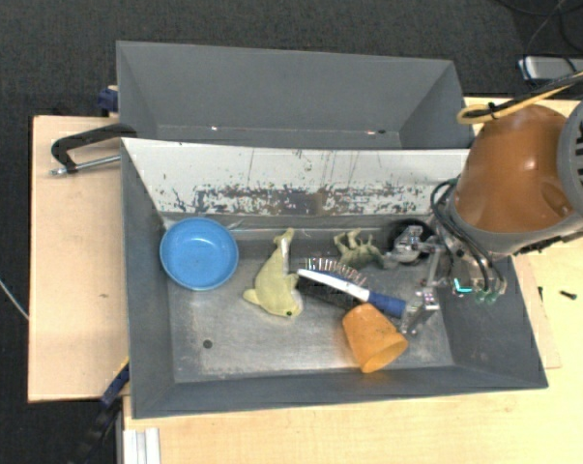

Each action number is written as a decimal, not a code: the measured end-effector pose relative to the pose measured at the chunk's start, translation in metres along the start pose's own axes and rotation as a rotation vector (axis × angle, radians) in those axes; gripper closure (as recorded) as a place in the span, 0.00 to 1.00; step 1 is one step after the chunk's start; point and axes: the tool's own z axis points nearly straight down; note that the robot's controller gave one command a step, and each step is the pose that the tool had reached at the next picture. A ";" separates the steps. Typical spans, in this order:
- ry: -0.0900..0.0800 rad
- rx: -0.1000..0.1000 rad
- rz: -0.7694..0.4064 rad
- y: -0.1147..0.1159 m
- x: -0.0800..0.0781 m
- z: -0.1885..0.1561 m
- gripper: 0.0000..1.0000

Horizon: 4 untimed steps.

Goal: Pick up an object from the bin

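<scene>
The tool stood low at the right side of the grey bin, hanging from the orange-covered wrist. Its tip was just beside the blue handle end of a white-and-blue brush and near the mouth of an orange cup that lay on its side against the front wall. Whether the tool was open or closed could not be told, and nothing could be seen gripped in it. The brush lay slantwise across a dark toothed piece, with its blue end pointing toward the tool. The brush looked light, stiff and thin, so the bare handle seemed the sensible place to pinch, across its narrow width. The cup also looked light and rigid, probably smooth plastic, and it would likely roll or skid if nudged. One wall at the rim seemed a better hold than the rounded body. Behind these lay a small green toy figure. A pale yellow soft toy rested near the middle of the bin, and a blue bowl sat well apart at the left.
</scene>
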 end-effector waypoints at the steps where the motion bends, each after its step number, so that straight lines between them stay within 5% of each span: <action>1: -0.017 -0.002 0.106 0.087 -0.028 0.090 0.00; 2: -0.014 -0.002 0.228 0.094 -0.040 0.059 0.00; 4: -0.006 -0.006 0.471 0.087 -0.054 0.087 0.00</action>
